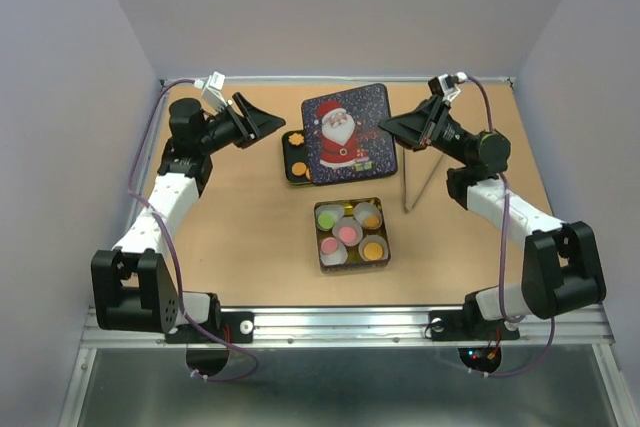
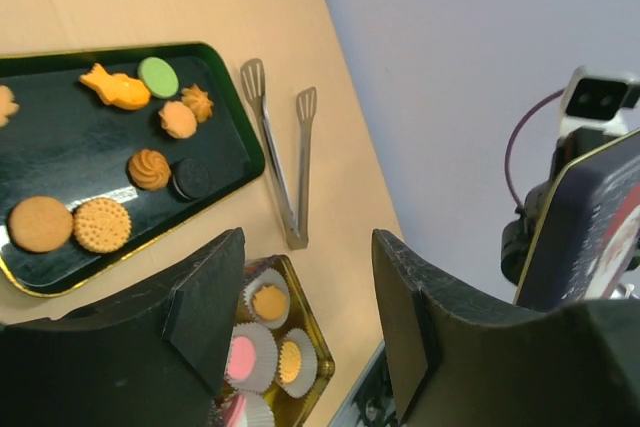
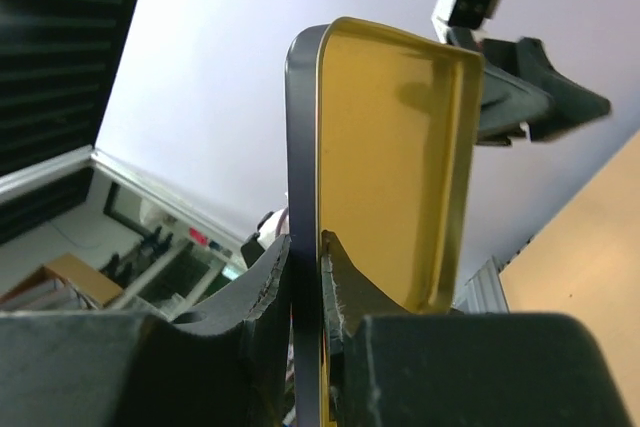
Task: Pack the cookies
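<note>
A gold tin at the table's middle holds white paper cups with green, pink and orange cookies. My right gripper is shut on the edge of the tin's Santa lid and holds it tilted in the air over a black tray; in the right wrist view the fingers pinch the lid's rim. My left gripper is open and empty, left of the lid. In the left wrist view the tray carries several loose cookies.
Metal tongs lie on the table right of the tin, also shown in the left wrist view. The tin shows in the left wrist view between the open fingers. Walls enclose the table on three sides.
</note>
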Robot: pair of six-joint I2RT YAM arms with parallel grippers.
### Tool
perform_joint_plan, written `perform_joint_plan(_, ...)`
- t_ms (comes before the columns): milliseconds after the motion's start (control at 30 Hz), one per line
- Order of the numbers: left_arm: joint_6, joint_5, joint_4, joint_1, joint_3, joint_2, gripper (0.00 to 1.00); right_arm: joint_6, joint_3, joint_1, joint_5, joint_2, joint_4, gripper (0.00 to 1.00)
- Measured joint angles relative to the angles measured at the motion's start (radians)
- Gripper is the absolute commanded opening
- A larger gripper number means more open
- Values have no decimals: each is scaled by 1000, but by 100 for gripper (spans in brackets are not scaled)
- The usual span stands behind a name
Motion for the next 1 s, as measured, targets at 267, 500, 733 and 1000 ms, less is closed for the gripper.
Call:
perform_joint_plan(267,45,1,-37,78,-3,-21,64,0,-278,0,23,-17,-28,0)
perform_joint_plan(500,62,6,-45,85,-40,-35,63,-13,-428,0,34,-74,-21,0)
perform_joint_plan(733,63,6,-43,86,-78,-37,63,-53,-540,0,31,-23,-18,1)
perform_joint_plan(1000,64,5,-43,86,-100,-50,62,-146,-545,0,25,82,-4,0)
